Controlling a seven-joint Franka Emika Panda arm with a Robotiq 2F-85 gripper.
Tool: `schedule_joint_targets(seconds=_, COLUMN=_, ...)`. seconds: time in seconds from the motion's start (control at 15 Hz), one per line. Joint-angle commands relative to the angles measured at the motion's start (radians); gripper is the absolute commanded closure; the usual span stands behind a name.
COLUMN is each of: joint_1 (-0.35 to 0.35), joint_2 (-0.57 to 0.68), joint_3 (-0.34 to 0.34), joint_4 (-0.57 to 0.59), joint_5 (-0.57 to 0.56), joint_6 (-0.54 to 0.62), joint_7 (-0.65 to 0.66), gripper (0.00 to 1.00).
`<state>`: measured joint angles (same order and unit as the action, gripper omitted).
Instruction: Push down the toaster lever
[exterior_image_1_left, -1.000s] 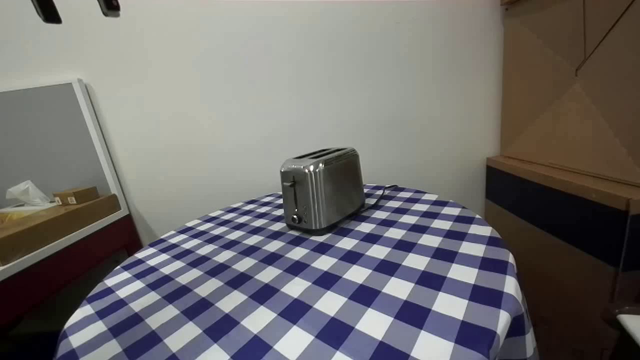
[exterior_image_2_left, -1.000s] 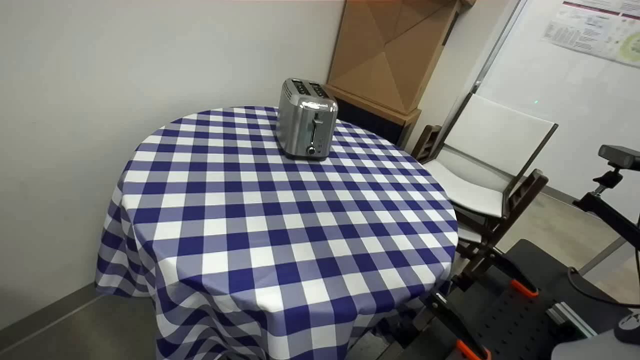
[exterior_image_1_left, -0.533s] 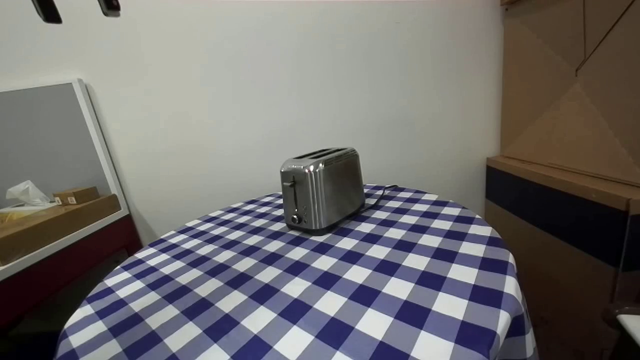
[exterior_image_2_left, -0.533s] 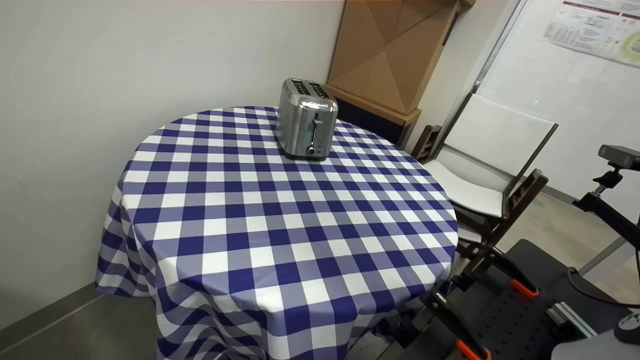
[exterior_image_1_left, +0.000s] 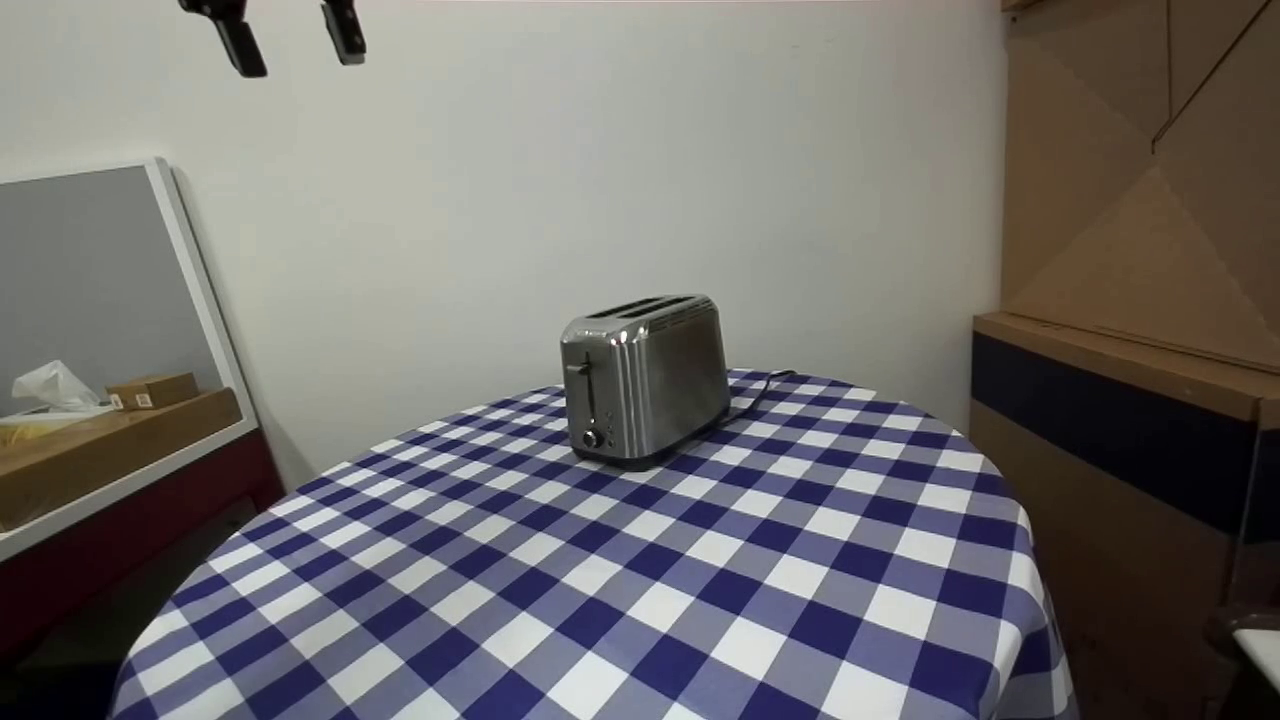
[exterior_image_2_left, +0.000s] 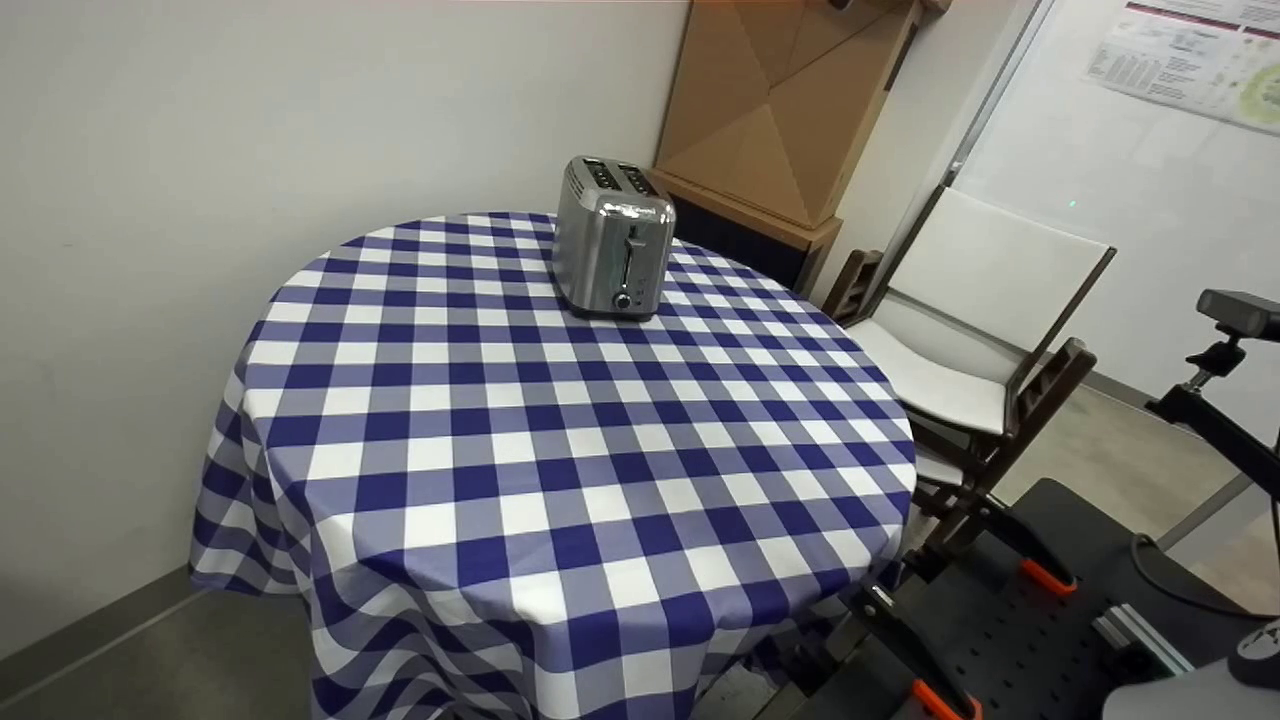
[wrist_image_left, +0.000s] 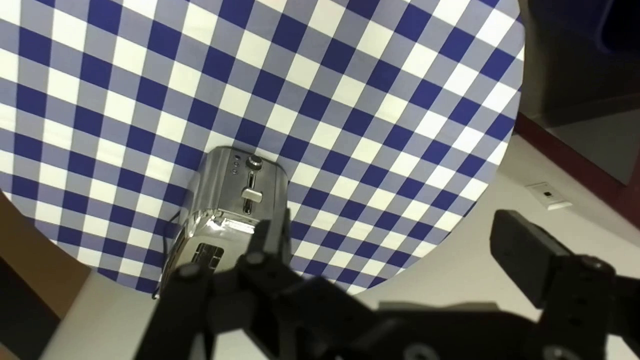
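A silver toaster (exterior_image_1_left: 670, 385) stands upright on a round table with a blue-and-white checked cloth (exterior_image_1_left: 560, 560). It also shows in an exterior view (exterior_image_2_left: 590, 245) and in the wrist view (wrist_image_left: 232, 187). Its lever (exterior_image_1_left: 578, 369) sits in the upper part of the front slot, above a round knob; the lever also shows in the wrist view (wrist_image_left: 251, 195). My gripper (exterior_image_1_left: 303, 66) is open and empty, high above the table and left of the toaster in that exterior view. In the wrist view the fingers (wrist_image_left: 392, 225) are wide apart, and one overlaps the toaster's lower part in the picture.
A black cord (exterior_image_1_left: 768, 385) runs behind the toaster. A pale wall (exterior_image_1_left: 500, 180) and brown cardboard panels (exterior_image_1_left: 1130, 220) stand behind the table. A white chair and a black base with orange-tipped clamps (exterior_image_2_left: 1045, 575) are beside it.
My gripper has moved right and slightly down in an exterior view during the last half second. A small dark tip now shows at the top edge elsewhere. The toaster and lever have not moved.
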<state>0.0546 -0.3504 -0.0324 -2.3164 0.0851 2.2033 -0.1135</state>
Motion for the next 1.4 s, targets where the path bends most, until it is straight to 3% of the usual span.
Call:
schedule_joint_targets(seconds=0.0, joint_1=-0.023, joint_2=0.167, joint_3=-0.015, joint_4=0.145, joint_5=0.005, joint_6=0.034, joint_7=-0.010, gripper=0.00)
schedule_joint_targets(seconds=0.47, joint_1=-0.070, joint_2=0.434, joint_3=-0.019, joint_4=0.394, joint_5=0.005, joint_6=0.039, joint_7=0.030, gripper=0.00)
schedule_joint_targets(seconds=0.53, joint_1=-0.075, joint_2=0.462, joint_3=-0.017, joint_4=0.422, joint_5=0.003, joint_6=0.035, joint_7=0.038, gripper=0.07)
schedule_joint_targets(seconds=0.6, joint_1=-0.079, joint_2=0.493, joint_3=-0.016, joint_4=0.452, joint_5=0.004, joint_6=0.031, joint_7=0.043, gripper=0.26)
schedule_joint_targets(seconds=1.13, joint_1=-0.097, joint_2=0.673, joint_3=-0.016, joint_4=0.618, joint_5=-0.009, joint_6=0.012, joint_7=0.070, gripper=0.87)
schedule_joint_targets(seconds=1.27, joint_1=-0.100, joint_2=0.709, joint_3=-0.016, joint_4=0.638, joint_5=-0.014, joint_6=0.011, joint_7=0.076, gripper=0.99)
schedule_joint_targets(seconds=1.33, joint_1=-0.101, joint_2=0.727, joint_3=-0.017, joint_4=0.644, joint_5=-0.019, joint_6=0.011, joint_7=0.077, gripper=1.00)
